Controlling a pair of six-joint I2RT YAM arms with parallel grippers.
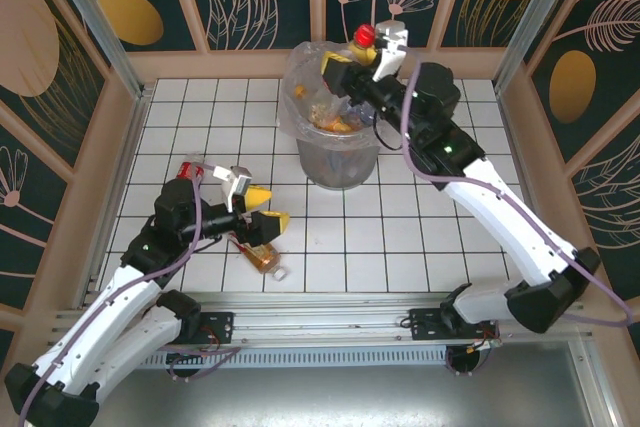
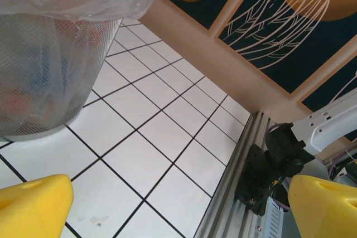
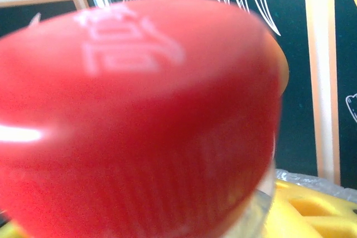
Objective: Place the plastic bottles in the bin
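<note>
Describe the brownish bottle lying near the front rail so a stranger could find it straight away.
Start at the grey bin on the tiled table and come forward to the yellow-fingered left gripper. The bottle lies on its side in front of it. Unlike the red-labelled bottle beyond that arm, it is amber-brown with a pale cap.
</note>
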